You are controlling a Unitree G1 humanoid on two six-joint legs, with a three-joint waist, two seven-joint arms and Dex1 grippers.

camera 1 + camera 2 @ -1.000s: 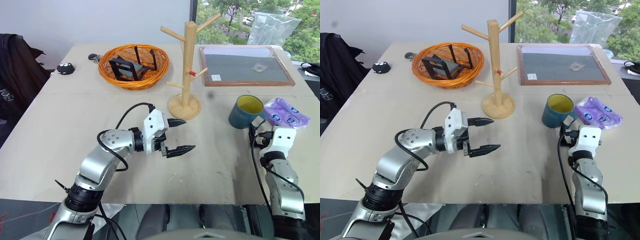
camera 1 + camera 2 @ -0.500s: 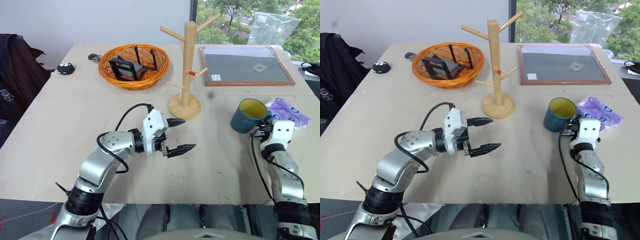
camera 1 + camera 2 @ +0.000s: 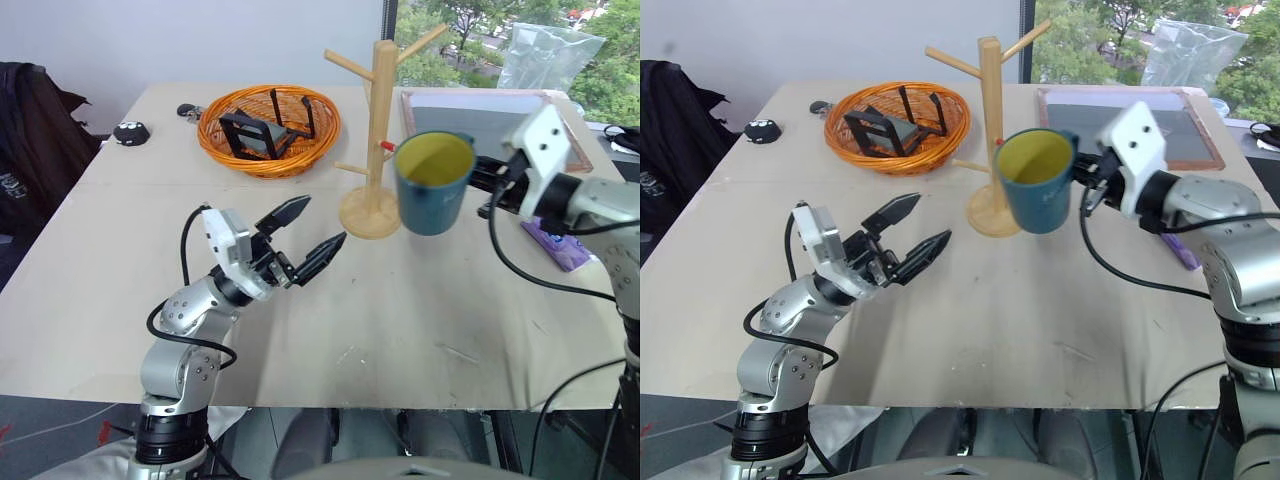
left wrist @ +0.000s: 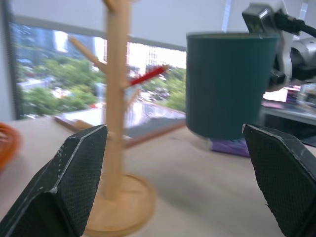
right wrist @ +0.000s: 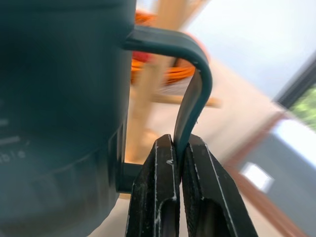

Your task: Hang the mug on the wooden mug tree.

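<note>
The teal-blue mug (image 3: 432, 185) with its yellow inside hangs upright in the air, just right of the wooden mug tree (image 3: 378, 120) and in front of its round base. My right gripper (image 5: 180, 143) is shut on the mug's loop handle (image 5: 195, 89), pinching the thin loop between both fingers. The tree stands upright on the table, with a red-tipped peg (image 4: 148, 76) pointing towards the mug (image 4: 229, 89). My left gripper (image 3: 322, 220) is open and empty, raised above the table left of the tree and pointing at it.
An orange wire basket (image 3: 268, 128) holding black items sits behind and left of the tree. A framed dark board (image 3: 490, 105) lies at the back right, with a purple packet (image 3: 555, 245) near the right edge. A small black object (image 3: 131, 133) lies far left.
My right gripper shut on the mug's handle and carried the mug up off the table and left, to beside the tree. My left gripper drew left and tilted upward.
</note>
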